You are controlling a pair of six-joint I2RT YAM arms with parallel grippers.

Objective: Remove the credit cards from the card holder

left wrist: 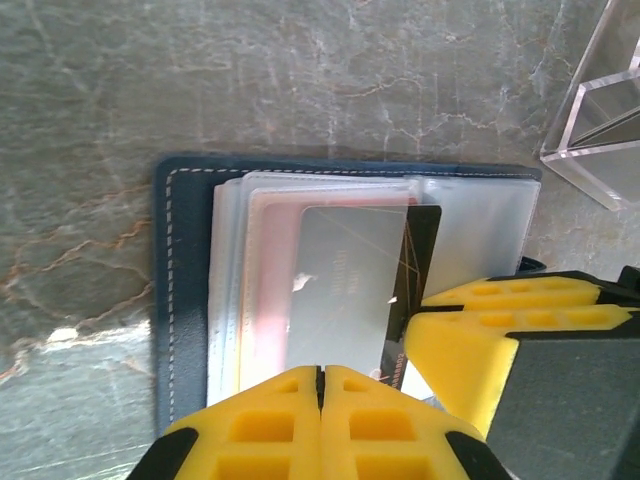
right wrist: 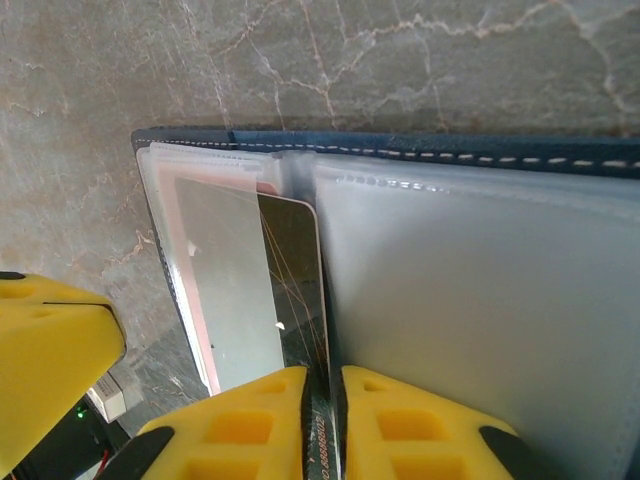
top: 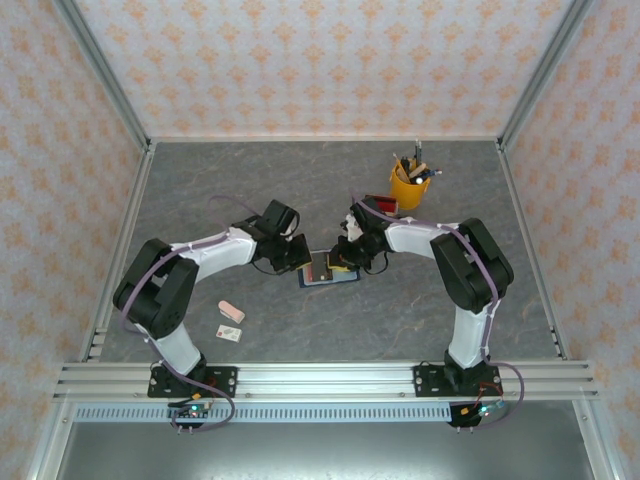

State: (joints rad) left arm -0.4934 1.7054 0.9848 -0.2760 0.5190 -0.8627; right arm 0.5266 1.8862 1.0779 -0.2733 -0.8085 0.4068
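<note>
1. Grey marbled table [top: 300,180], orange-patterned walls [top: 320,60]
2. One open wallet [left wrist: 180,300] beneath both sets of fingers; one yellow cup [top: 410,185], one pink block [top: 231,312]
3. Left gripper [left wrist: 320,400] fully closed, empty; right gripper [right wrist: 325,400] slightly open around one dark card [right wrist: 295,280]

Yellow pen cup [top: 410,187] toward the surface's [top: 250,180] far right; clear tray [left wrist: 600,130] beside it. Pink block [top: 231,312] and white card [top: 229,333] at near left.

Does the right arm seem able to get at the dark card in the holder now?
Probably yes. The dark card sticks out of its pocket in the open holder, and its edge lies between the right fingers. Nothing covers it; the left fingers are shut to one side.
</note>
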